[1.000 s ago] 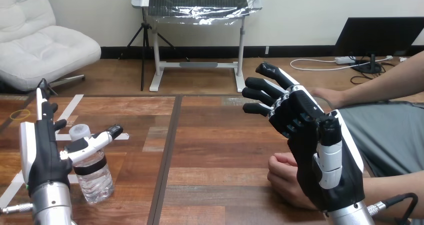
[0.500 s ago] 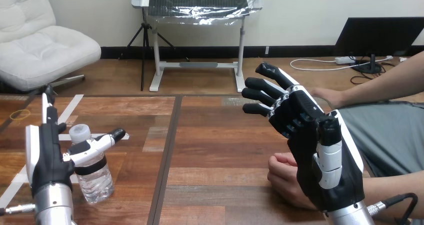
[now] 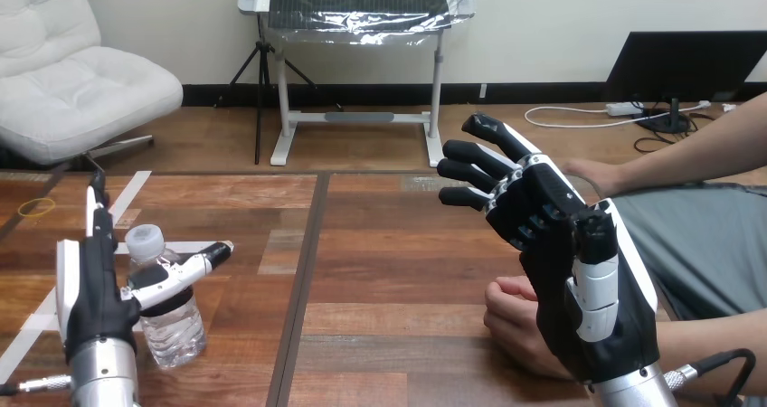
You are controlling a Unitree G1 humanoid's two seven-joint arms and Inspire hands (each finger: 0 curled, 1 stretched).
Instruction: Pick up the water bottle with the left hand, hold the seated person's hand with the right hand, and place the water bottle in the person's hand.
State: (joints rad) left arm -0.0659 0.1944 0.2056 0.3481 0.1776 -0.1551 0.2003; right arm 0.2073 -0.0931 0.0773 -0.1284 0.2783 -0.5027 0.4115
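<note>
The left hand [image 3: 90, 289], fingers straight, flanks the upright water bottle [image 3: 169, 324] on the desk [image 3: 398, 271]; the right hand [image 3: 565, 271], unclenched, stands beside the person's hand [image 3: 511, 321].

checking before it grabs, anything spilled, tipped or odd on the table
Nothing stands out. The bottle stands upright and capped on the table, with the left hand open beside it. The right hand is open over the person's hand.

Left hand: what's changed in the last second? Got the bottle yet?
The left hand has come down slightly beside the water bottle, thumb stretched across its front; fingers straight, no grip yet. The bottle, the right hand and the person's hand have stayed put.
</note>
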